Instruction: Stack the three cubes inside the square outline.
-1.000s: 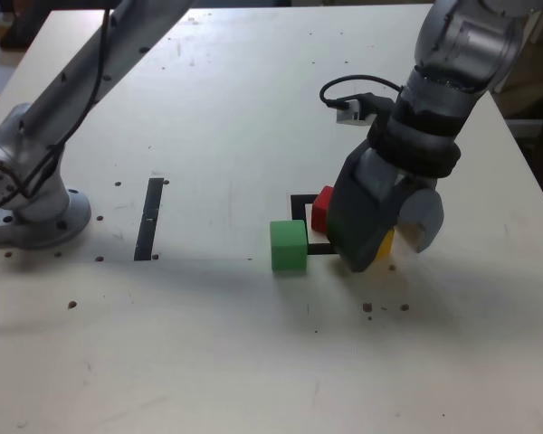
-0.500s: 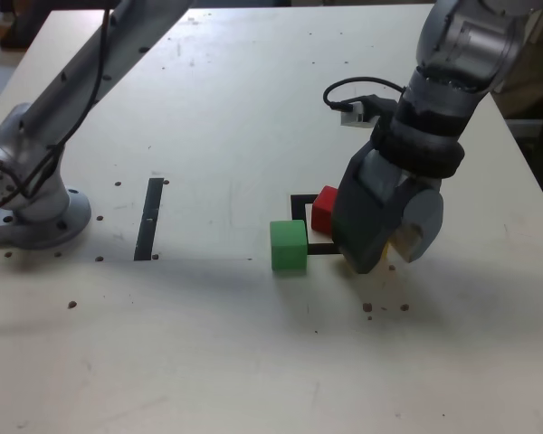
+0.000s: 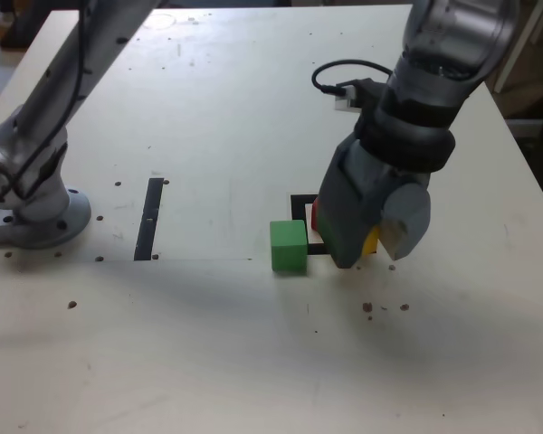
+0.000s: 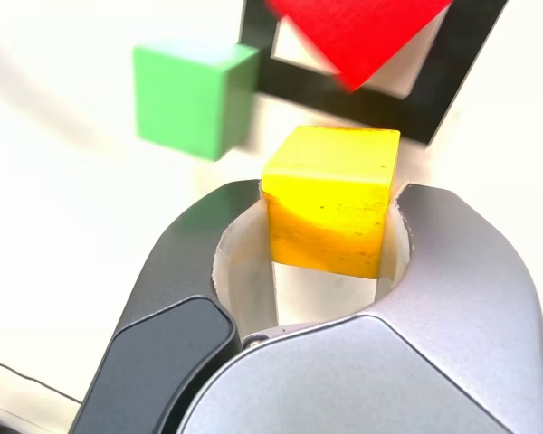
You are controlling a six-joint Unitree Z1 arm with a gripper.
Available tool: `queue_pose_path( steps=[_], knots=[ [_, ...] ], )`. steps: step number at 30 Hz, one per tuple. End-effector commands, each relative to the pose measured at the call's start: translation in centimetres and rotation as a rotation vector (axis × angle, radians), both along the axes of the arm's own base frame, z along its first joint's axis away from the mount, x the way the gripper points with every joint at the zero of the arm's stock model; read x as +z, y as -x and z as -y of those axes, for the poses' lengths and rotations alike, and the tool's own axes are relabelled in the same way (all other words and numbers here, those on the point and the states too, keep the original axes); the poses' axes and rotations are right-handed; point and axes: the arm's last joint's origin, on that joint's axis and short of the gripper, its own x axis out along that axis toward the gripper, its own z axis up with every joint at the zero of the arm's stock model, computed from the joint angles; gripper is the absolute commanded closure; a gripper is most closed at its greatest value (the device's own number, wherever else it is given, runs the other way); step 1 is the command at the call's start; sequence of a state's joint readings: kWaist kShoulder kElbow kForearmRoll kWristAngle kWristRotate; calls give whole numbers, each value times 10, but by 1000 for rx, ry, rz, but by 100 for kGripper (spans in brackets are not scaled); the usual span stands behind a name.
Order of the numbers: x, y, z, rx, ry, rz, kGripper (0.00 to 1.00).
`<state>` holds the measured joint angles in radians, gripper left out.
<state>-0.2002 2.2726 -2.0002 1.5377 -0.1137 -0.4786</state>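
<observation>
Claw clamped on the small matte yellow cube, with the red cube in the outline just beyond it.

In the wrist view the yellow cube sits squarely between the two grey jaws, gripped on its opposite side faces. The small matte red cube lies straight ahead in the thin black square outline, turned cornerwise to its frame. The small matte green cube rests on the white bench at centre frame of the exterior view, touching or just beside the outline's left edge. By my reading the carry is short, up and over onto the red cube. The green cube crowds the left; the bench stands bare to the exterior view's right.
</observation>
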Motion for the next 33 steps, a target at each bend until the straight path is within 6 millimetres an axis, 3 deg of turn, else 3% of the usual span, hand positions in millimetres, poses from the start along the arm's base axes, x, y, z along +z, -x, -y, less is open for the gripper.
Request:
queue_pose_path(
  steps=[1, 12, 21, 33],
  knots=[
    [12, 8, 3, -27, -7, 12, 67],
    [42, 33, -5, -307, -15, 55, 67],
    [39, 42, -18, -547, -45, 8, 67],
    [27, 39, -32, -594, -70, -35, 67]
  ],
)
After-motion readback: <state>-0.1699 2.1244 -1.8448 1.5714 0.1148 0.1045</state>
